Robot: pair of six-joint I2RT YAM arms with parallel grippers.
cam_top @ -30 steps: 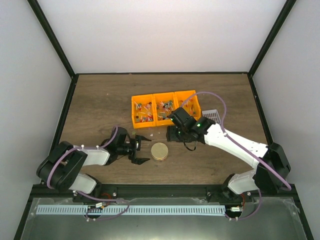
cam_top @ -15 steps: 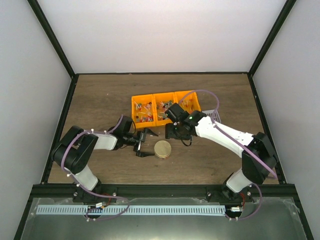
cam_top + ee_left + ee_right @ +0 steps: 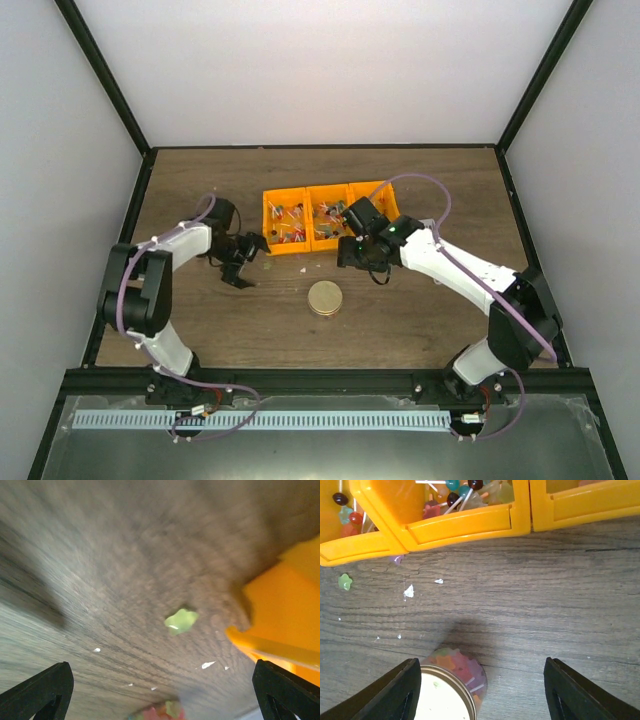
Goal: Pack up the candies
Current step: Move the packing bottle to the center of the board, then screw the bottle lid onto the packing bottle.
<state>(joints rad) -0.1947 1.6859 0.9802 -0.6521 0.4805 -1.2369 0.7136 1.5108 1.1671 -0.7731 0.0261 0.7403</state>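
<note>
Small mixed-colour candies (image 3: 291, 222) lie in three joined orange bins (image 3: 328, 190) at mid-table; they show close up in the right wrist view (image 3: 451, 500). A clear jar (image 3: 470, 672) with a round gold lid (image 3: 323, 299) holds more candies. One loose green candy (image 3: 181, 620) lies on the wood by the left bin's corner, and it also shows in the right wrist view (image 3: 344, 582). My left gripper (image 3: 240, 268) is open and empty just left of the bins, over that candy. My right gripper (image 3: 356, 256) is open and empty in front of the bins, above the jar.
The bin wall (image 3: 287, 605) is close on the left gripper's right. White wrapper scraps (image 3: 409, 591) dot the wooden table (image 3: 420, 320). Black frame posts and white walls enclose the table on three sides.
My left gripper has swung away from the jar, back and to the left, to the left bin's corner. My right gripper has shifted slightly back toward the bins.
</note>
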